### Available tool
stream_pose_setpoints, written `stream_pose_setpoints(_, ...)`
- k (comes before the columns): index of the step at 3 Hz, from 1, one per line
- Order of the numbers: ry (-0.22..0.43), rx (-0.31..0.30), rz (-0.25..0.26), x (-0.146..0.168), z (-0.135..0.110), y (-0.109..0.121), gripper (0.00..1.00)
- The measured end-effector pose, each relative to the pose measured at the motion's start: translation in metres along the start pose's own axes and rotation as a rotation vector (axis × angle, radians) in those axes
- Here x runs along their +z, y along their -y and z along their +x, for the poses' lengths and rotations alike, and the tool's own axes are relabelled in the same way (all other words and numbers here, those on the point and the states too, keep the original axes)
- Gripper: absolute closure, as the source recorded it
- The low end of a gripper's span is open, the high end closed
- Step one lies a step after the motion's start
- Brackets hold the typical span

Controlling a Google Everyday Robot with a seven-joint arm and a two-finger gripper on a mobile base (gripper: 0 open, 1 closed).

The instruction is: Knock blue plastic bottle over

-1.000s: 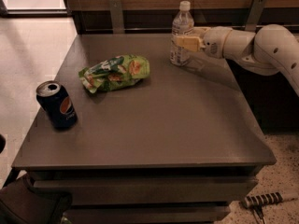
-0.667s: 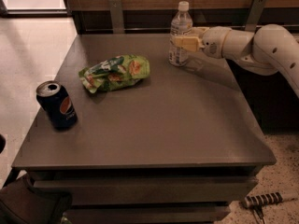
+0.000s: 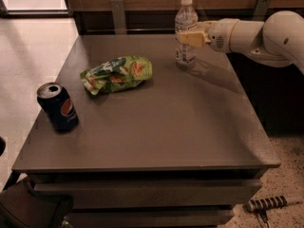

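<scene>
The blue plastic bottle (image 3: 185,25) is a slim clear bottle with a white cap and a pale label. It stands upright near the far edge of the grey table (image 3: 156,122). My gripper (image 3: 189,38) reaches in from the right on a white arm. Its yellowish fingers (image 3: 194,39) lie against the bottle's middle, at label height, and cover part of the label.
A green chip bag (image 3: 117,73) lies left of the bottle, mid-table. A dark blue Pepsi can (image 3: 57,106) stands upright near the table's left edge. A wooden wall with metal brackets runs behind the table. A tool with a striped handle (image 3: 268,204) lies on the floor at lower right.
</scene>
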State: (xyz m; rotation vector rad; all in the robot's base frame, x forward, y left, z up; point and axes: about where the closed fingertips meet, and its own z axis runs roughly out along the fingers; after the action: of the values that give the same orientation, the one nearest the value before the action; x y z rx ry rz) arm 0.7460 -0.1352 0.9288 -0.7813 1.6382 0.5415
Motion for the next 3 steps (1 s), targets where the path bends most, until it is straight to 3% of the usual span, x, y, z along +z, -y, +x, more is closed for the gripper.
stream_pose_setpoints(1,-0.115,-0.061,0.058,-0.018,-0.022,-0.005,1.00)
stream_pose_setpoints(3,-0.331,-0.121,0.137,-0.040,-0.034,-0.007,1.00)
